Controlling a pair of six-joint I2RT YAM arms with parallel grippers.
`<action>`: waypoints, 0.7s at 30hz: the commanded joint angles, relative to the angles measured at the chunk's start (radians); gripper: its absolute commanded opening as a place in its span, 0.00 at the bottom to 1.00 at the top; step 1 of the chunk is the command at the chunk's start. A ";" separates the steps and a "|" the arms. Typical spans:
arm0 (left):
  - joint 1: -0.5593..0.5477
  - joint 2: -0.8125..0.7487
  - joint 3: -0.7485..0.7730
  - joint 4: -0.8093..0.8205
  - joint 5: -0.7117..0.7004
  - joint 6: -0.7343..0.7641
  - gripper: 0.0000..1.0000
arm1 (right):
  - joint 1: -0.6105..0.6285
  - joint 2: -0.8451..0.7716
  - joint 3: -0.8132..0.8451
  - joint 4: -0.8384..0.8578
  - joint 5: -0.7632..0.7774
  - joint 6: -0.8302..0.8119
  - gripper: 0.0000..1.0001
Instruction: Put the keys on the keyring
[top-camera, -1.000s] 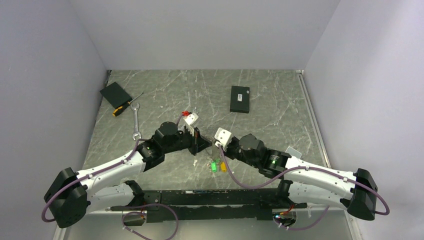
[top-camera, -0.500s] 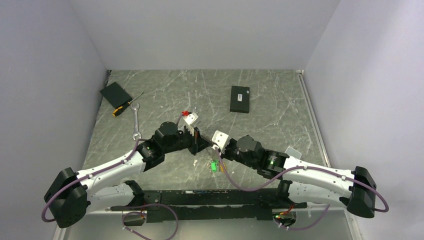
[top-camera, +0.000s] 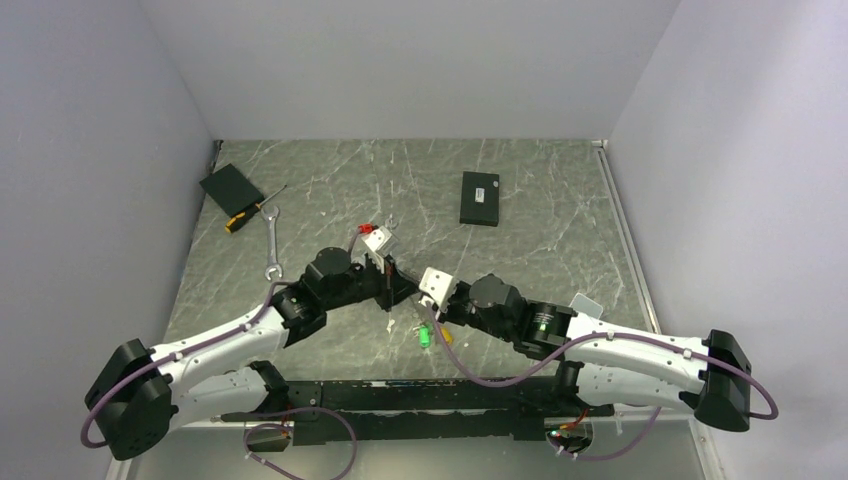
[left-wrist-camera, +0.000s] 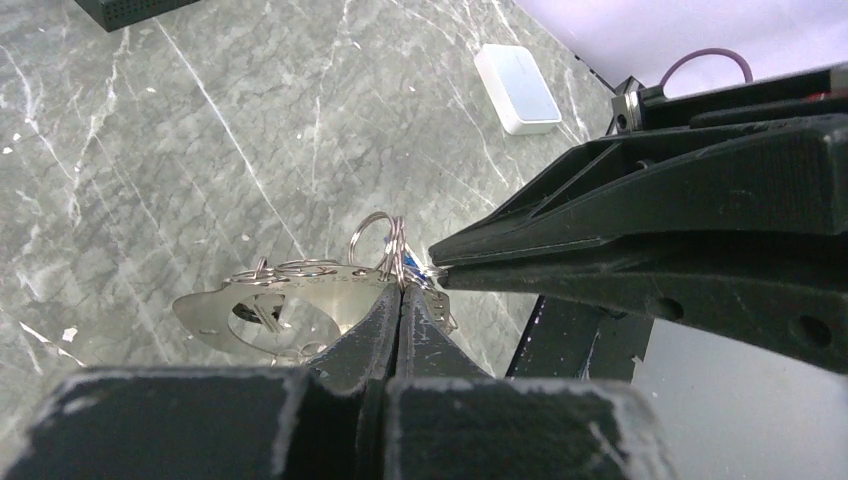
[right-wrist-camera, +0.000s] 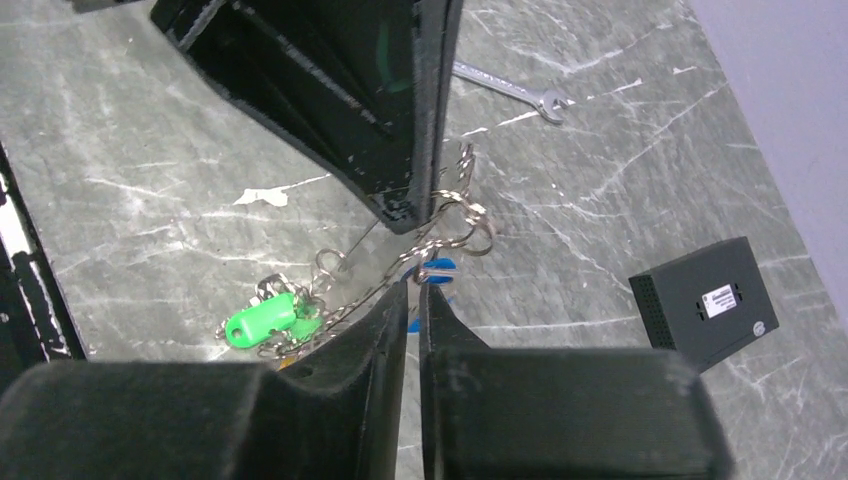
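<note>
In the centre of the frame, your left gripper (left-wrist-camera: 401, 292) was clamped shut on the thin silver wire keyring (left-wrist-camera: 340, 283). Your right gripper (right-wrist-camera: 413, 290) seemingly pinched a small blue-headed metal key (right-wrist-camera: 432, 267). Pulling the arms apart risked tearing either hold loose.

**Keyring mid-table, tools behind**

The keyring (left-wrist-camera: 372, 232) sits mid-table where the left gripper (left-wrist-camera: 402, 290) and right gripper (right-wrist-camera: 413, 288) meet tip to tip. The keys (right-wrist-camera: 265, 318) trail from it toward the arm bases. A wrench (top-camera: 273, 243) lies back left, with a screwdriver (top-camera: 250, 213) behind it. A box (top-camera: 480, 198) lies back right of centre.
</note>
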 joint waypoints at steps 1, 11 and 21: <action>0.006 -0.035 -0.007 0.129 -0.016 -0.012 0.00 | 0.017 -0.006 0.042 -0.024 -0.009 -0.009 0.16; 0.006 -0.033 -0.021 0.155 -0.009 -0.012 0.00 | 0.036 -0.017 0.046 -0.043 -0.002 -0.001 0.24; 0.007 -0.063 -0.057 0.222 0.049 0.026 0.00 | 0.033 -0.187 0.043 0.010 -0.019 0.074 0.34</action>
